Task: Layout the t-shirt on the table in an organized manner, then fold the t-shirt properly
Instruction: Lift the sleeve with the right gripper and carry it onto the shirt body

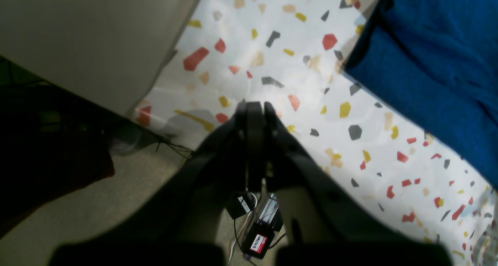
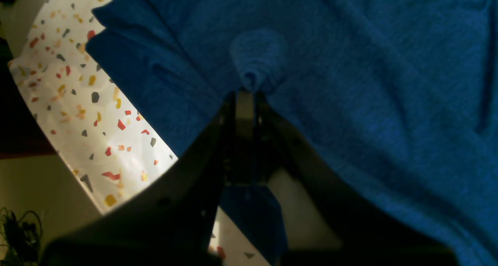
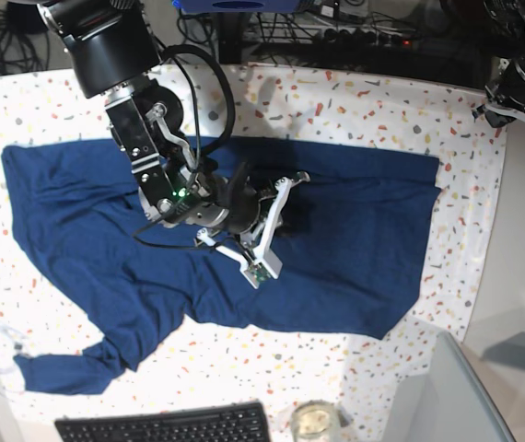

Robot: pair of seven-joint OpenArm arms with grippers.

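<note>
Two tools, right tool (image 2: 249, 93) shut and empty above the t-shirt (image 3: 336, 239), left tool (image 1: 255, 106) pressed together over the table (image 1: 272, 63)

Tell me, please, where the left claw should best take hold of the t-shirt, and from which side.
Probably the t-shirt corner nearest the shut left claw. That edge lies flat and uncovered on the table, so come low from the bare-table side and pinch the hem. The right claw is shut on nothing above mid-shirt.
</note>
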